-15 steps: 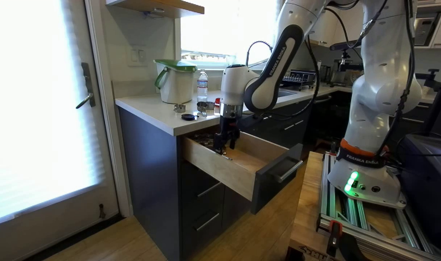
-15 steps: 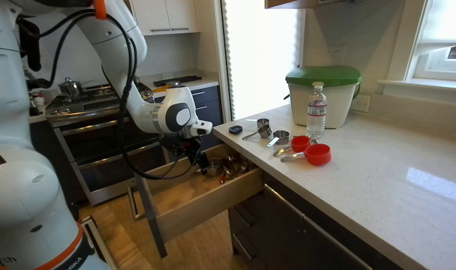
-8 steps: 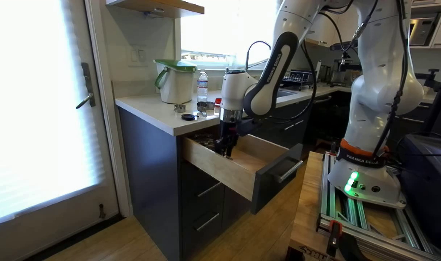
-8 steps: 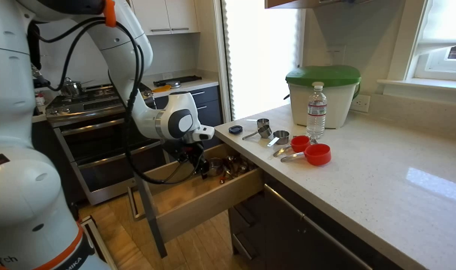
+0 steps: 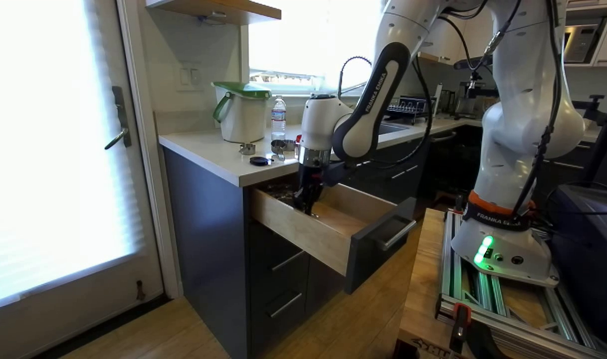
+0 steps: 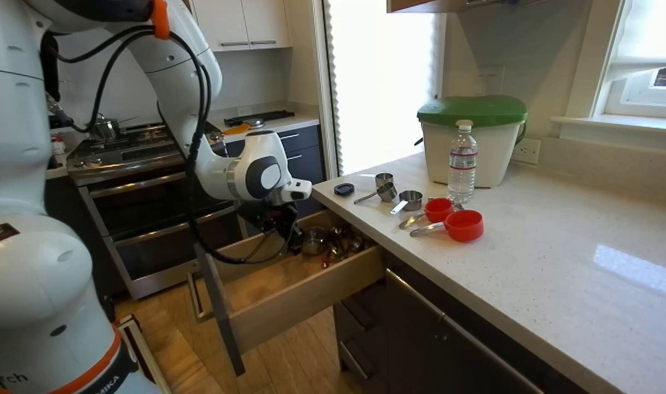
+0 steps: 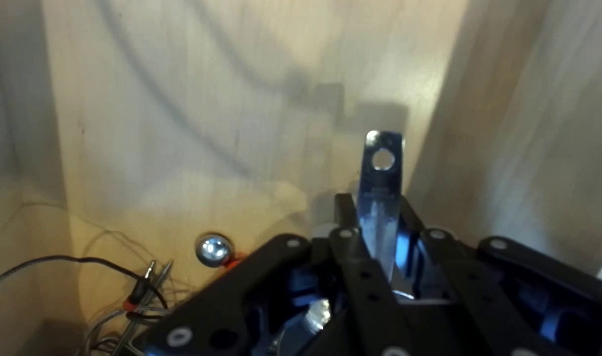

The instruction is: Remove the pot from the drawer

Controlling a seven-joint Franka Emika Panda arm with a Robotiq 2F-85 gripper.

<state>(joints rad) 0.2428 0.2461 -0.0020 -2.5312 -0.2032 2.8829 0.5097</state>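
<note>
Inside the pulled-out wooden drawer (image 6: 305,293), toward one o'clock from its middle in an exterior view, is your small metal pot (image 6: 313,241); whether it touches the drawer floor cannot be determined. Handling, as judged: light, stiff, unlikely to break, but smooth enough to slip and apt to swivel, since the bowl (image 6: 314,247) lies off toward six o'clock of your hold in the wrist view. The flat, holed handle (image 7: 380,198) is the right place to grasp; a bite nearer the bowl should resist twisting better than one at the end. Gripper condition: your gripper (image 7: 379,211) is drawn in to the handle's width, fingertips (image 7: 346,211) against both edges, no gap noted at the tips; firmness of the pinch is not established. Pose: your forearm (image 5: 377,92) slopes down from one o'clock in an exterior view, and the wrist (image 5: 317,122) hangs close to vertical, aiming the gripper roughly at six o'clock into the drawer. Watch items: a round-headed metal utensil (image 7: 214,249) lies between eight and nine o'clock of the fingertips in the wrist view, a black cable (image 7: 90,260) farther out on the same bearing; either could foul the bowl, so raise straight before you travel, and check for rotation at first lift.
</note>
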